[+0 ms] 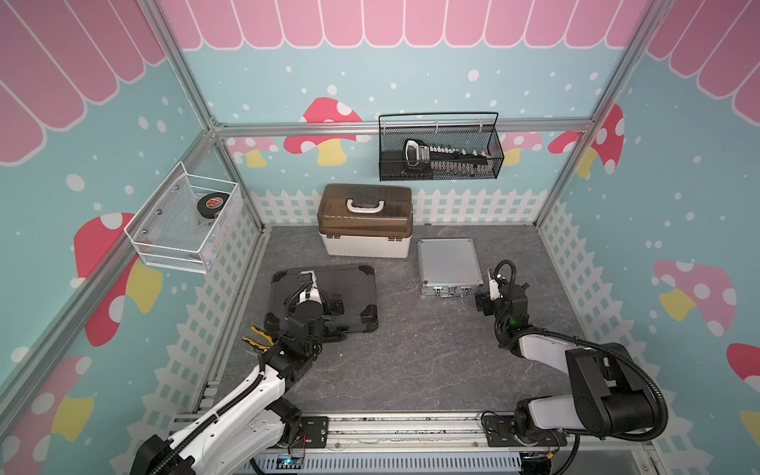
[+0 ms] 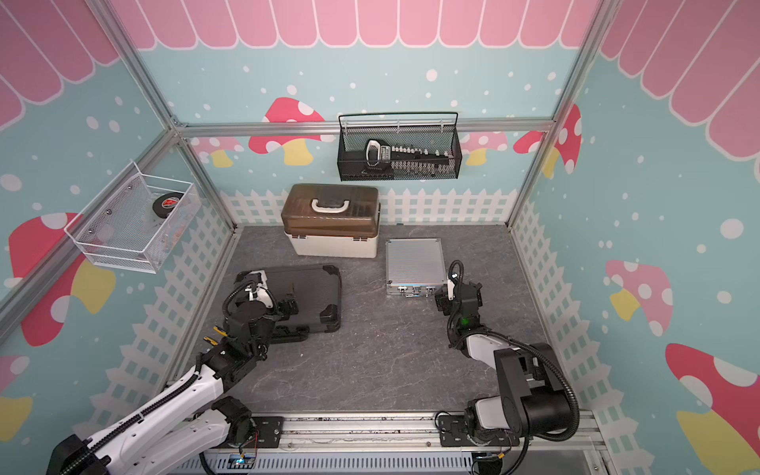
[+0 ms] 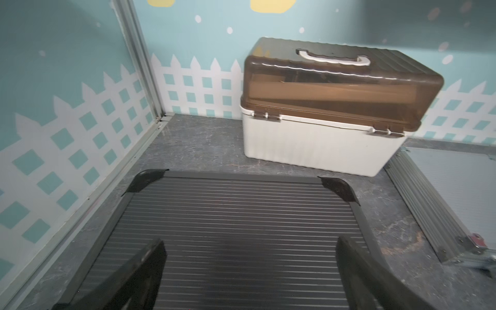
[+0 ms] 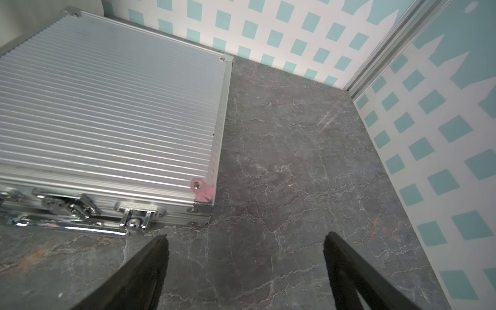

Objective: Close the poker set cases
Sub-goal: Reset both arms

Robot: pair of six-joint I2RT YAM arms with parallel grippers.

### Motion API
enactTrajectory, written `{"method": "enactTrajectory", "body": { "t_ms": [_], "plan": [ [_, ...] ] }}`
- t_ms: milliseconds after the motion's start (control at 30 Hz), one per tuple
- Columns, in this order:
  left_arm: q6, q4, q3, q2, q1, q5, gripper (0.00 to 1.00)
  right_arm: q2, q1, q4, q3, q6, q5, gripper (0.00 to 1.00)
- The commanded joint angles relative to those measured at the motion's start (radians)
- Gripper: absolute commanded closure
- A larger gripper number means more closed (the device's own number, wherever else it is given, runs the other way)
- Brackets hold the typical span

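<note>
Black ribbed corner-guarded case [image 1: 349,288] and silver ribbed aluminium case [image 1: 448,263] both lie shut, task seemingly done; left gripper [image 3: 249,240] and right gripper [image 4: 247,236] gape empty.

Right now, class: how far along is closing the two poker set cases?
Done: black case and silver case both lie with lids down. In hand: nothing; left gripper open over the black case, right gripper open beside the silver case. Left: possibly the silver latches; fastened or not, I cannot tell.
</note>
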Motion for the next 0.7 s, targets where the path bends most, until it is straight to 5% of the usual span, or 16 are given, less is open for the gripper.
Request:
{"method": "enactTrajectory", "body": {
  "t_ms": [0, 133, 433, 667],
  "plan": [
    [0.044, 0.045, -0.035, -0.036, 0.032, -0.041, 0.01, 0.052, -0.008, 0.276, -0.085, -0.027, 0.065, 0.09],
    [0.082, 0.075, -0.062, -0.03, 0.101, -0.052, 0.01, 0.098, -0.043, 0.379, -0.119, 0.019, 0.076, 0.09],
    [0.173, 0.498, -0.199, 0.148, 0.183, -0.024, 0.01, 0.132, -0.059, 0.331, -0.084, 0.059, 0.107, 0.04],
    [0.109, 0.688, -0.18, 0.378, 0.308, 0.153, 0.01, 0.128, -0.06, 0.328, -0.085, 0.06, 0.107, 0.01]
  ]
}}
